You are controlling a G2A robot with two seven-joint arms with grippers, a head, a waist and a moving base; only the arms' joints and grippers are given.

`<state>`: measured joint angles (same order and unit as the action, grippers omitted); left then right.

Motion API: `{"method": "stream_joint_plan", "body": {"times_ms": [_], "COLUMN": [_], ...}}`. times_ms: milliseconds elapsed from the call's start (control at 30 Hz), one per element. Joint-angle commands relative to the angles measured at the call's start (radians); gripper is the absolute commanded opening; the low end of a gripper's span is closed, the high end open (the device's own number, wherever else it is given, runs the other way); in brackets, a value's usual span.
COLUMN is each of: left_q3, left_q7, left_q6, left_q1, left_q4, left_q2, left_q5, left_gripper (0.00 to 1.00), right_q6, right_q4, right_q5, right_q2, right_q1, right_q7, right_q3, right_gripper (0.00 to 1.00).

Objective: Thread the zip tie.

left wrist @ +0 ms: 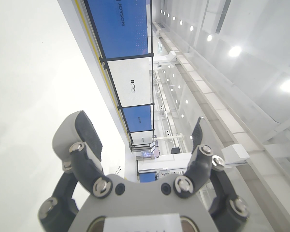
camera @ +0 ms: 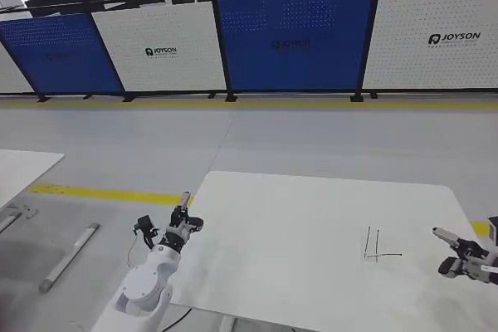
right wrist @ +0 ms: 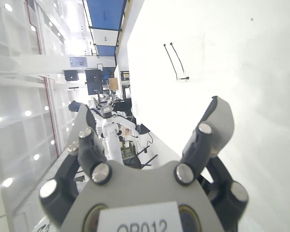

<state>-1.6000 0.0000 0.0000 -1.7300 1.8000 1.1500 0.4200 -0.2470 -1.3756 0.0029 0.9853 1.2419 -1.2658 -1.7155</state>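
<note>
Black zip ties (camera: 378, 249) lie on the white counter (camera: 299, 241) near its right edge. Left pincer (left wrist: 142, 126) at the left edge, right pincer (right wrist: 149, 105) at the right edge, both spread apart, empty

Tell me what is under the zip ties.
The zip ties lie flat on the white table, and only its bare surface shows beneath them. Where their ends meet, it cannot be told which tie lies underneath.

The left gripper (left wrist: 143, 131) hangs spread wide and empty at the edge of the white worktop (left wrist: 26, 73), with a blue panel (left wrist: 120, 18) beyond.
</note>
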Motion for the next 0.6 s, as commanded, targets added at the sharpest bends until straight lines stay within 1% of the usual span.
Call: {"method": "stream_joint_plan", "body": {"times_ms": [0, 33, 167, 200, 233, 567], "left_q3": [0.0, 0.0, 0.0, 0.0, 0.0, 0.0], "left_q7": [0.0, 0.0, 0.0, 0.0, 0.0, 0.0], "left_q6": [0.0, 0.0, 0.0, 0.0, 0.0, 0.0], "left_q1": [0.0, 0.0, 0.0, 0.0, 0.0, 0.0], "left_q4": [0.0, 0.0, 0.0, 0.0, 0.0, 0.0], "left_q2": [0.0, 0.0, 0.0, 0.0, 0.0, 0.0], "left_q5": [0.0, 0.0, 0.0, 0.0, 0.0, 0.0], "left_gripper": [1.0, 1.0, 1.0, 1.0, 1.0, 1.0], "right_q6": [0.004, 0.0, 0.016, 0.017, 0.018, 0.018], "right_q4": [0.035, 0.066, 0.154, 0.169, 0.178, 0.178], "right_q5": [-0.037, -0.048, -0.114, -0.127, -0.117, -0.117], "right_q2": [-0.003, -0.004, -0.003, -0.003, -0.002, -0.002], "right_q1": [-0.031, -0.055, -0.125, -0.141, -0.147, -0.147], "right_q7": [-0.007, -0.023, -0.05, -0.032, -0.025, -0.025], "right_q3": [0.03, 0.052, 0.139, 0.15, 0.154, 0.154], "right_gripper": [1.0, 1.0, 1.0, 1.0, 1.0, 1.0]}}
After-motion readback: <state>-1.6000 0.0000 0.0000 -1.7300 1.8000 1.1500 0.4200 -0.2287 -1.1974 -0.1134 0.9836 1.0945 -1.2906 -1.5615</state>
